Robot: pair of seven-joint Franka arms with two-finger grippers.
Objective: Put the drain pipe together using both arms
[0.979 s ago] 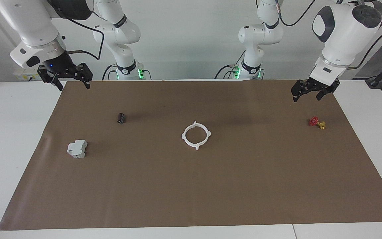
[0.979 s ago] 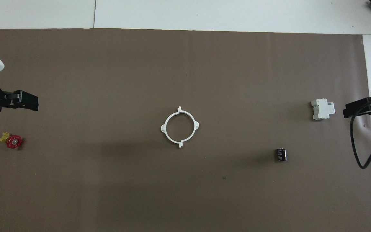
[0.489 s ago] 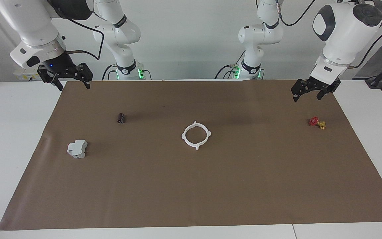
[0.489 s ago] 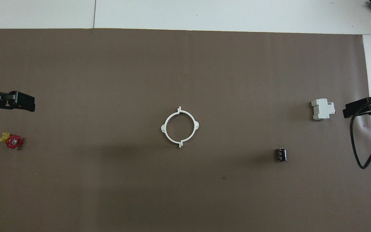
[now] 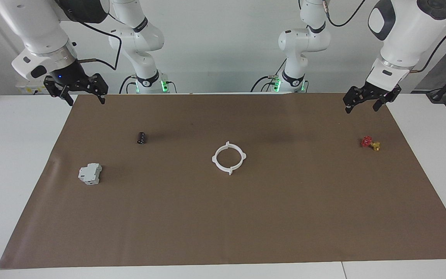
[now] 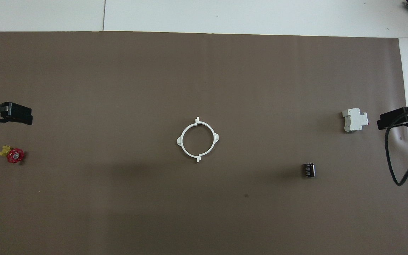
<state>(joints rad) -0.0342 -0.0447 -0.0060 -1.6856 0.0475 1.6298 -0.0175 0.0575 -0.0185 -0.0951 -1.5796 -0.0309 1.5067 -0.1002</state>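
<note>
I had both pincers up near the robots' edge of the brown mat (image 5: pixel 246 217) on the tabletop (image 5: pixel 18 155), both empty with their fingers spread: the left pincer (image 5: pixel 366 101) hung over the mat's corner at the left arm's end, the right pincer (image 5: pixel 76 92) over the corner at the right arm's end. A little farther out lay the small black cylinder (image 5: pixel 141 138) and the red-and-yellow valve (image 5: pixel 370 143), each toward its own end. Farther still, in the middle of the mat, sat the drain pipe (image 5: pixel 229 157), its two white half-rings already closed into one ring with four tabs, well apart from either pincer. The grey-white box (image 5: pixel 90 173) lay farthest out, toward the right arm's end.

I judged the joining done, so the step in hand was clearing away: I wanted both arms kept high and wide of the ring, so nothing could nudge the halves apart.

Against the frame a second earlier, the left pincer had risen and drawn back toward its edge of the mat; the right pincer, the ring and the loose parts had not shifted
</note>
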